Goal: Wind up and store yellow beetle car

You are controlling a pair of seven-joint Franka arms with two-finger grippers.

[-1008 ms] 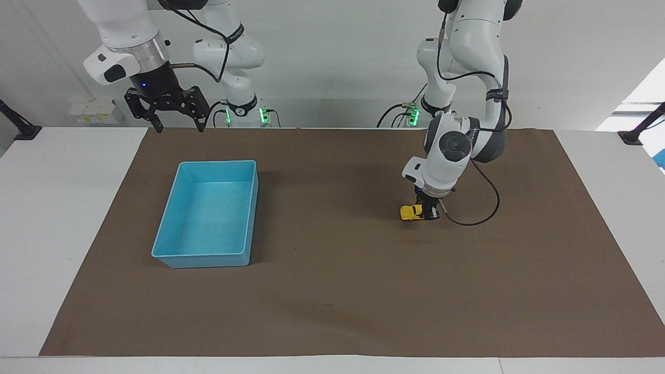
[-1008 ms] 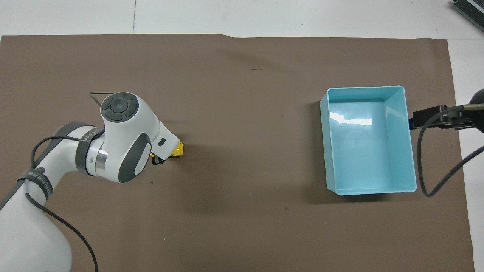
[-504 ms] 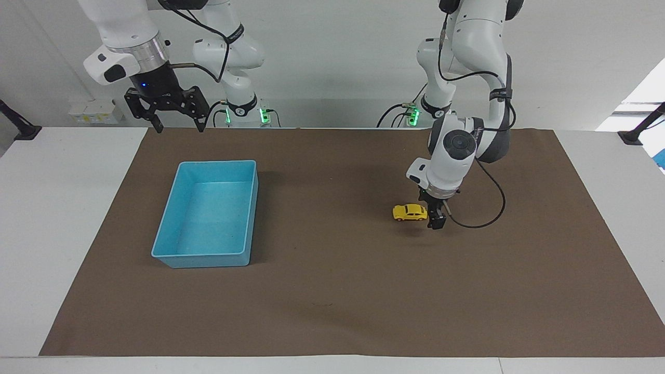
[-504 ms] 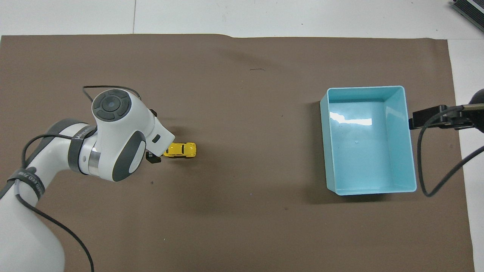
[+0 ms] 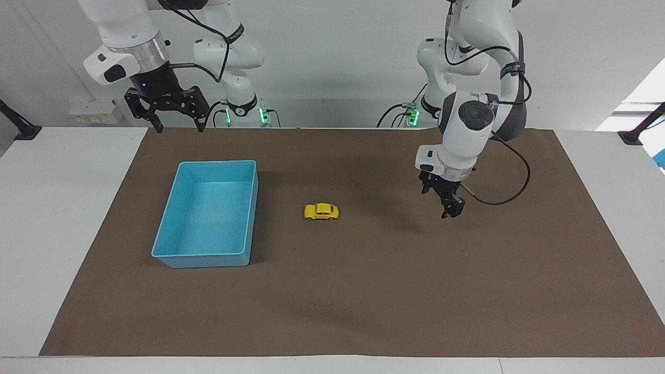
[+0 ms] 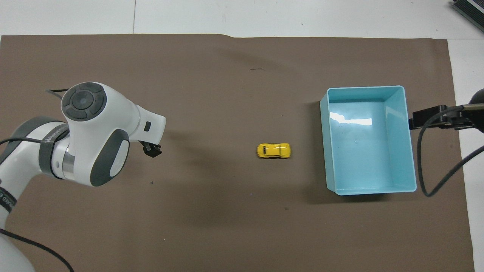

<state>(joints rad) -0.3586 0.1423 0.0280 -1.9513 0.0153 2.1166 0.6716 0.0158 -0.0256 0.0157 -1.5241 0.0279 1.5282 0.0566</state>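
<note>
The yellow beetle car point(image 5: 321, 212) is standing alone on its wheels on the brown mat point(image 5: 363, 291), near the middle of the table, between the light blue bin point(image 5: 208, 259) and the left gripper point(image 5: 450, 206). It is lying beside the bin, close to it but not touching it, and nothing is holding it. In the overhead view the car point(image 6: 274, 150) is showing its long side along the table's length, just beside the bin's wall point(image 6: 324, 143). The left gripper is hanging low over the mat toward the left arm's end of the table, well apart from the car; its fingers are apart. The right gripper point(image 5: 177, 122) is waiting high over the mat's edge by the robots, with its fingers spread apart and holding nothing.
</note>
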